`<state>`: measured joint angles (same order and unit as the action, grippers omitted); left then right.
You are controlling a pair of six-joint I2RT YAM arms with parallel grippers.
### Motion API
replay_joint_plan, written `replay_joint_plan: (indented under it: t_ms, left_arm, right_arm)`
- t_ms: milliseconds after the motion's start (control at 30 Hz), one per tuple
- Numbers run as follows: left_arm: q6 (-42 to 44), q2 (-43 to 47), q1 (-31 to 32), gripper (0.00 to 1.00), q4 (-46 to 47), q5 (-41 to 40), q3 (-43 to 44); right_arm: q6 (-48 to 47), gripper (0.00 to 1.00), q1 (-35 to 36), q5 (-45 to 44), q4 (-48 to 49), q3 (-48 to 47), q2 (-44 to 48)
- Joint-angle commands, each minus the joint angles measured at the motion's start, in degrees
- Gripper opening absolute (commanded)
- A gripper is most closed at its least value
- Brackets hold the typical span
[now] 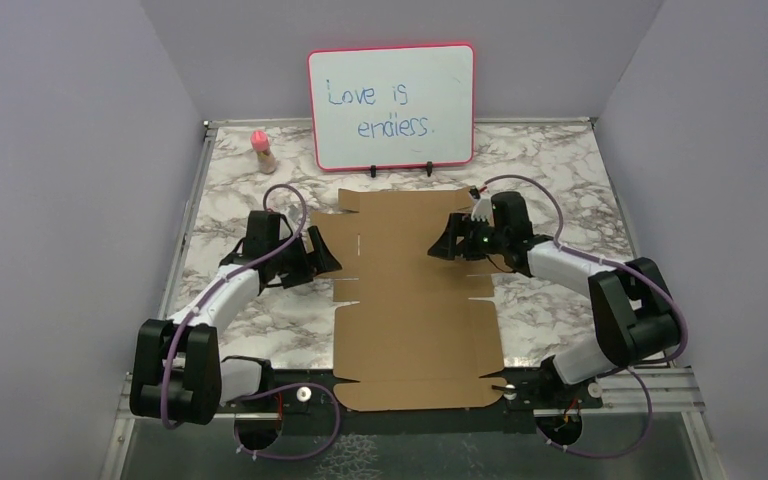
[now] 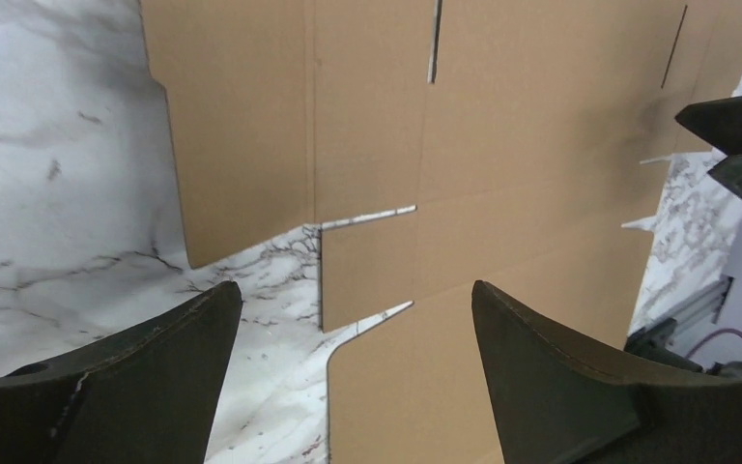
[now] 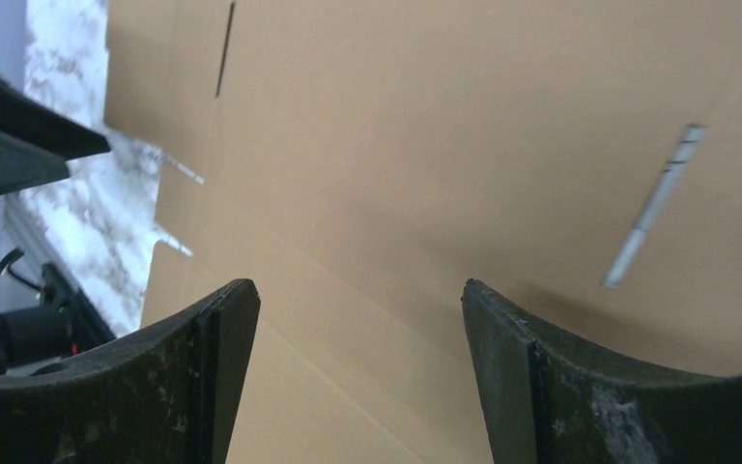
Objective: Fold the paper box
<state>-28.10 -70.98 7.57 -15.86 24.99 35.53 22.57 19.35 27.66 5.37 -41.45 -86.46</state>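
Note:
The paper box (image 1: 410,300) is a flat brown die-cut cardboard sheet with flaps and slots, lying on the marble table between the arms. My left gripper (image 1: 322,258) hovers at the sheet's left edge, open, with nothing between its fingers. In the left wrist view the left gripper (image 2: 356,290) frames a small side tab of the paper box (image 2: 541,145). My right gripper (image 1: 445,245) is over the sheet's upper right part, open and empty. The right wrist view shows the right gripper (image 3: 359,285) above bare cardboard of the paper box (image 3: 444,126).
A red-framed whiteboard (image 1: 392,107) stands at the back of the marble table (image 1: 560,170). A small pink-capped bottle (image 1: 261,150) stands at the back left. Purple walls close in both sides. Metal rails (image 1: 650,390) run along the near edge by the arm bases.

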Motion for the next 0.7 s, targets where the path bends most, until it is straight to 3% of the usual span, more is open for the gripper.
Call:
replay_joint_plan:
  t_ms: [0, 667]
  left_arm:
    - [-4.14, 1.52, 0.03, 0.89, 5.09, 6.11, -3.26]
    - [-6.92, -5.28, 7.41, 0.88, 12.14, 4.95, -5.72]
  right_arm:
    - [3.19, 0.83, 1.16, 6.52, 10.42, 2.68, -0.59]
    - [4.72, 0.83, 2.33, 6.1, 16.6, 7.91, -8.37]
